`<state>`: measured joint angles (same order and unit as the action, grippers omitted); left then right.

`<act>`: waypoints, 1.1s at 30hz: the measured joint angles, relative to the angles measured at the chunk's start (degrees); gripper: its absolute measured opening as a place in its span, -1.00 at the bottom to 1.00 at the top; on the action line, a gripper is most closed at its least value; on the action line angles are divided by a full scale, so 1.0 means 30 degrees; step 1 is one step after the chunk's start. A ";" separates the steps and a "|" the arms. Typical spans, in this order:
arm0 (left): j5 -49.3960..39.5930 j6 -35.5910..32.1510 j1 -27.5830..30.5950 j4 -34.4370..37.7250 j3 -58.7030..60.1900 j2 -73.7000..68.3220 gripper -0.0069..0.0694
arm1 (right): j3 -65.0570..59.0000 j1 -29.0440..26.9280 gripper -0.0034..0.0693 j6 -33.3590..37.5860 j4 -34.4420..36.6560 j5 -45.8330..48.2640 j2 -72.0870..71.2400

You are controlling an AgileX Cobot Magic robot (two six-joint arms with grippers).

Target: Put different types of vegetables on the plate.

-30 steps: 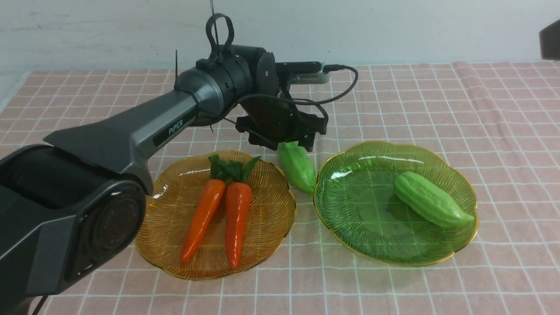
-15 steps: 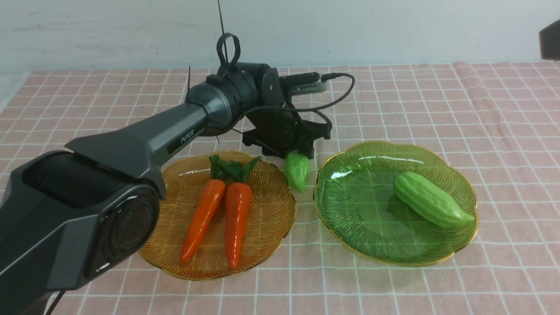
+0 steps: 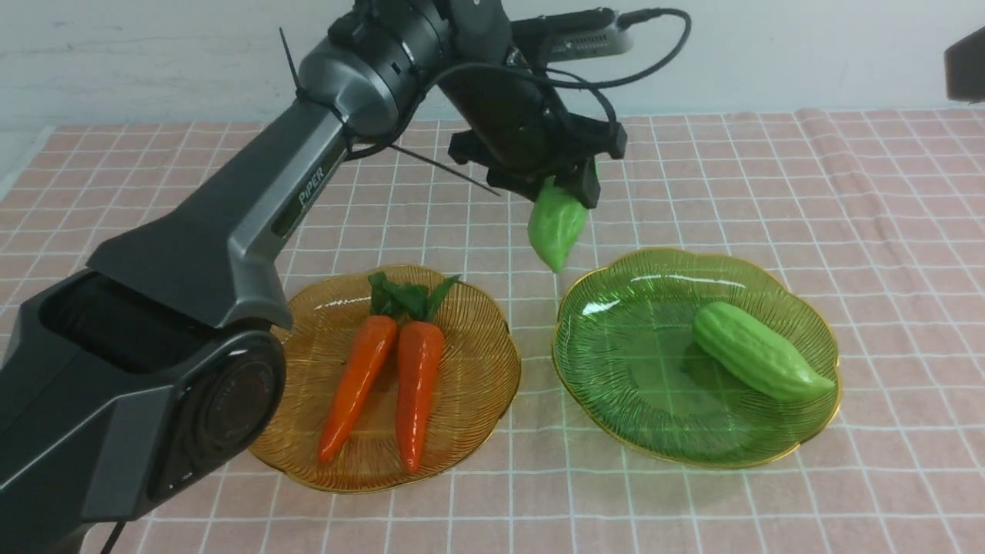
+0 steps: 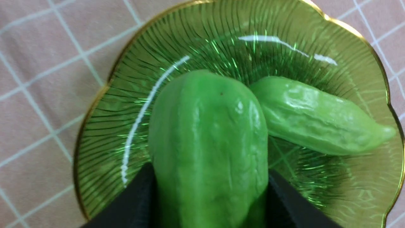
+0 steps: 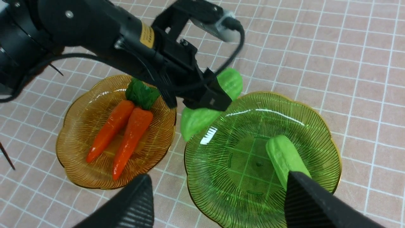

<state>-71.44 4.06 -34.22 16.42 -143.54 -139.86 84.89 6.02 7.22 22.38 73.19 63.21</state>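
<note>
The left claw [image 3: 558, 196] was clamped on a gourd [image 3: 557, 231], which hung point-down in the air, clear of the checked cloth [image 3: 846, 192] and by the far-left rim of the green plate [image 3: 616, 369]. In the left wrist view, black fingers [image 4: 139, 202] pressed on both its sides. The other gourd [image 3: 758, 350] lay on the green plate's right half. Two carrots [image 3: 358, 385] lay side by side on the amber plate [image 3: 477, 400], their leafy tops pointing away from the robot. The left arm [image 3: 231, 231] bore white lettering [image 3: 309, 196] reading "PiPER". A yellow label [image 5: 145, 34] near its wrist was too small to read. The right claw [image 5: 218, 175] stood wide apart, holding nothing.
</note>
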 joint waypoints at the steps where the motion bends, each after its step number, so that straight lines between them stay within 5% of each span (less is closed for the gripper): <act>1: 0.0000 0.0028 -0.0298 -0.0214 0.0000 -0.0104 0.06 | 0.0000 0.0000 0.48 -0.0098 -0.0020 0.0000 -0.0259; 8: -0.0017 0.1031 -0.1122 -0.1141 0.0184 -0.0345 0.65 | 0.0000 0.0000 0.48 -0.0340 -0.0851 0.0041 -0.2963; 12: -0.0017 0.1852 -0.1122 -0.1202 0.0222 -0.0325 0.71 | 0.0000 0.0000 0.47 -0.0630 -0.1630 0.0088 -0.4622; 15: -0.0041 0.1856 -0.1122 -0.1123 0.0264 0.0042 0.36 | -0.0528 0.0000 0.33 -0.0666 -0.2304 0.0088 -0.6287; 18: -0.0041 0.1504 -0.1122 -0.1073 0.0284 0.1612 -0.50 | -0.2719 0.0000 -0.17 -0.0673 -0.3059 -0.0072 -0.9137; 20: -0.0041 0.1167 -0.1122 -0.1123 0.0464 0.2893 -0.72 | -0.5008 0.0000 -0.54 -0.1015 -0.3717 -0.1531 -1.1303; 23: -0.0041 0.0875 -0.1208 -0.1958 0.1473 0.5269 -0.81 | -0.9111 0.0000 -0.89 -0.2054 -0.4981 -0.5815 -1.4642; 33: -0.0102 0.1574 -0.1442 -0.6674 1.4181 1.6425 -0.83 | -1.9257 0.0000 -0.95 -0.3588 -0.5965 -1.9730 -2.0160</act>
<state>-71.74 8.79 -38.55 -3.60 -101.00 -90.59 27.12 6.02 -3.54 4.48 14.00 2.73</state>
